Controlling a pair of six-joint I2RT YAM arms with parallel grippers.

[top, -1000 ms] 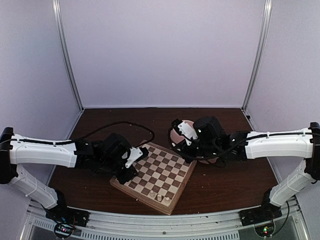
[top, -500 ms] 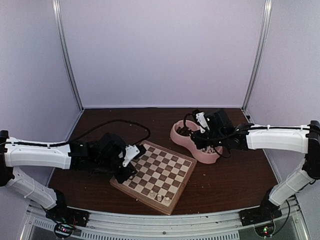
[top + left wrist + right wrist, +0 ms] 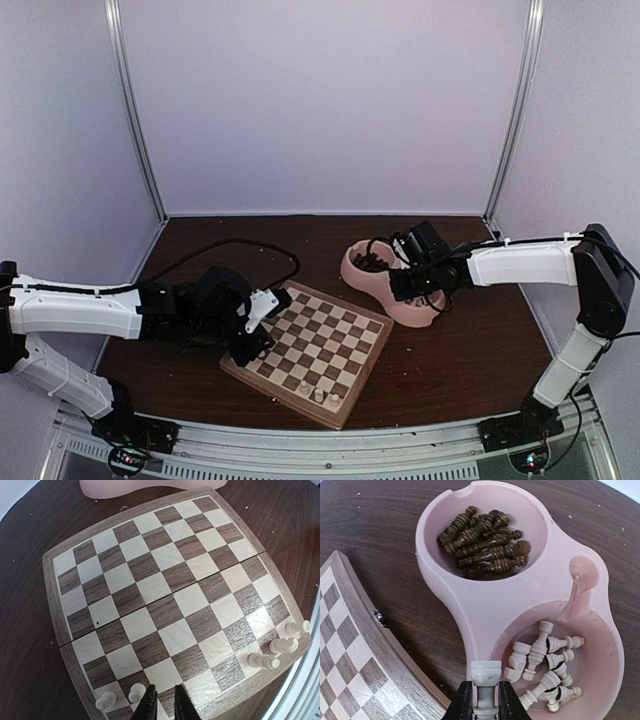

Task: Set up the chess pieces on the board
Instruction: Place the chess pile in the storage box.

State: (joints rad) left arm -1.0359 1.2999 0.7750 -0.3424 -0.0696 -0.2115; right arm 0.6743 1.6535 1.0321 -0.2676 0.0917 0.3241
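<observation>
The left end effector (image 3: 164, 706) hovers low over one corner of the board (image 3: 165, 600). Its fingers are parted by a narrow gap with nothing between them. Two cream chess pieces (image 3: 136, 692) stand just beside its fingertips on the second row in from the edge. Three more pieces (image 3: 282, 645) sit near the other end of the edge row. The board lies at an angle on the dark desk (image 3: 450, 370).

To the right, near the board but not touching it, sits a pink bowl (image 3: 470, 605). One compartment holds a heap of dark brown pieces (image 3: 485, 545). The other holds loose cream pieces (image 3: 545, 665) lying on their sides. The right end effector (image 3: 485, 700) hangs above the bowl by the cream compartment, clamped on a single cream piece (image 3: 485, 675) held upright.
</observation>
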